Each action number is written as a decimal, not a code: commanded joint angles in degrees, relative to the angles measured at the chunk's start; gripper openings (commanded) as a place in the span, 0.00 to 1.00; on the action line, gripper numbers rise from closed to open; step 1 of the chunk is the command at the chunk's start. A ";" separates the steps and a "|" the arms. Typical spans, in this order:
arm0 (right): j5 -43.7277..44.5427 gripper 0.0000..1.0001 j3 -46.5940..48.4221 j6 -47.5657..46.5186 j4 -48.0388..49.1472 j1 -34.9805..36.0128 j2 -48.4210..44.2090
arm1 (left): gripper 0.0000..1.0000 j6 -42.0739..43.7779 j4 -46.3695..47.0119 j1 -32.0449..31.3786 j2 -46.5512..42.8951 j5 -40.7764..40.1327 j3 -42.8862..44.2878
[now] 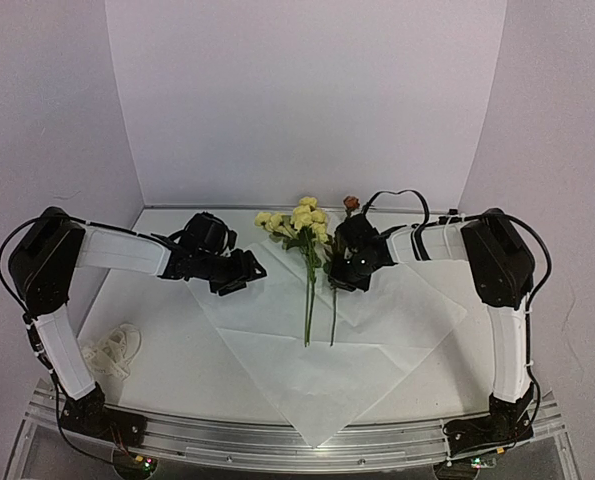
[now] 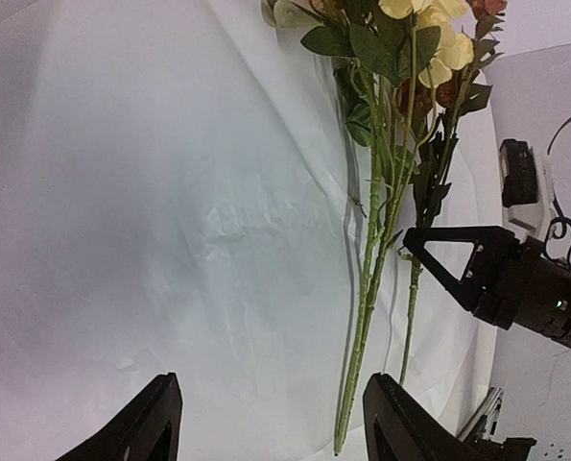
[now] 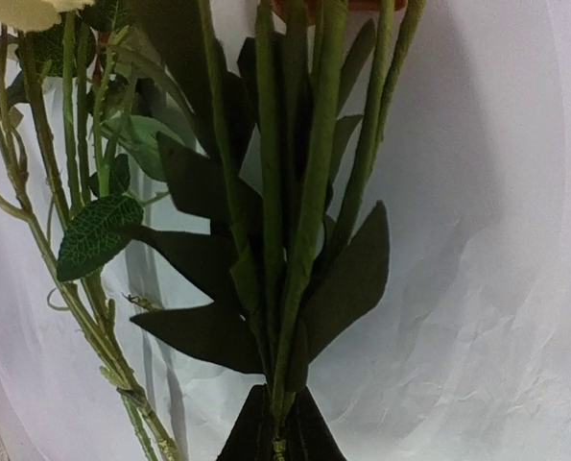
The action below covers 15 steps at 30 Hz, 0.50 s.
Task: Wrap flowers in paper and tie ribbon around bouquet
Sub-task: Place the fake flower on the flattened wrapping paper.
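The white paper [image 1: 277, 310] lies flat on the table. On it lie the flowers [image 1: 302, 220], yellow blooms pointing away and stems [image 2: 371, 288] pointing toward the arms. My right gripper [image 1: 339, 280] is shut on the stem of the orange-brown bloom [image 1: 351, 203], and its fingers [image 3: 256, 437] pinch that leafy stem [image 3: 309, 240]. My left gripper [image 1: 249, 272] is open just left of the stems. It hovers over the paper [image 2: 170, 211] with nothing between its fingers [image 2: 151, 427]. The cream ribbon [image 1: 112, 350] lies bunched at the near left. No wrapped bouquet is in view.
The right gripper's black finger [image 2: 458, 264] shows in the left wrist view beside the stems. White walls close in the table [image 1: 167, 380] at the back and sides. A metal rail [image 1: 277, 440] runs along the near edge.
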 commanded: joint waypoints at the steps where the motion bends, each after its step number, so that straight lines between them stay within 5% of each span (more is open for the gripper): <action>1: 0.33 0.07 0.81 0.77 1.64 0.50 -4.05 | 0.67 -0.16 2.63 0.33 0.97 1.09 1.52; 15: -1.88 0.22 3.92 2.43 1.56 1.94 -1.76 | 0.67 -0.54 3.70 0.33 2.75 2.26 2.10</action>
